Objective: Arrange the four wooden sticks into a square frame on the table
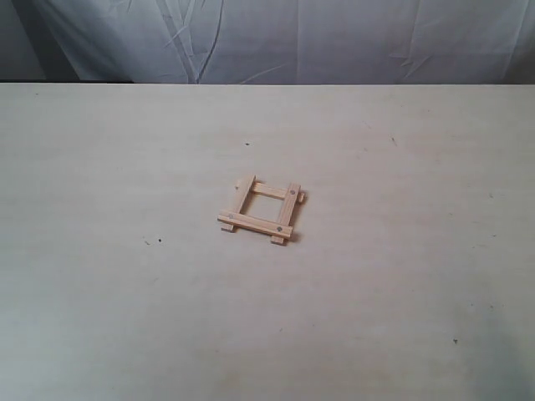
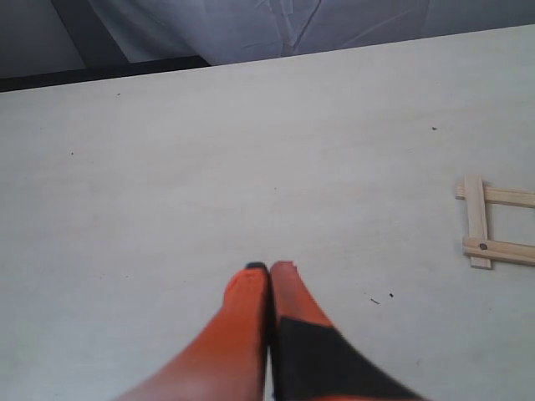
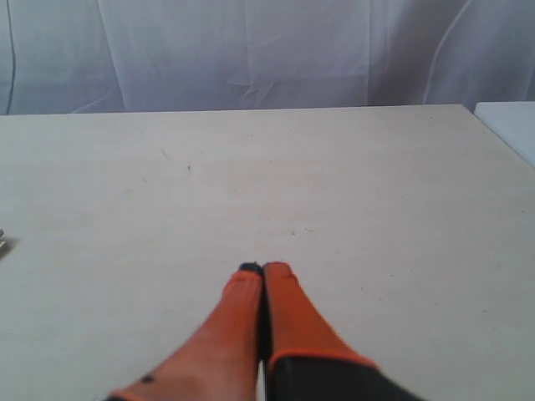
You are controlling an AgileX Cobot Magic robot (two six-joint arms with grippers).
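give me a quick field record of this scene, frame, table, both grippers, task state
square frame: lies flat near the table's middle, open centre
four wooden sticks: overlapped at the corners, ends sticking out a little, small dark holes near some ends
table: pale cream, a few dark specks
left gripper: shut, holding nothing, apart from the frame
right gripper: shut, holding nothing, over bare table
exterior view: neither arm in sight
backdrop: pale creased cloth
task state: square looks assembled
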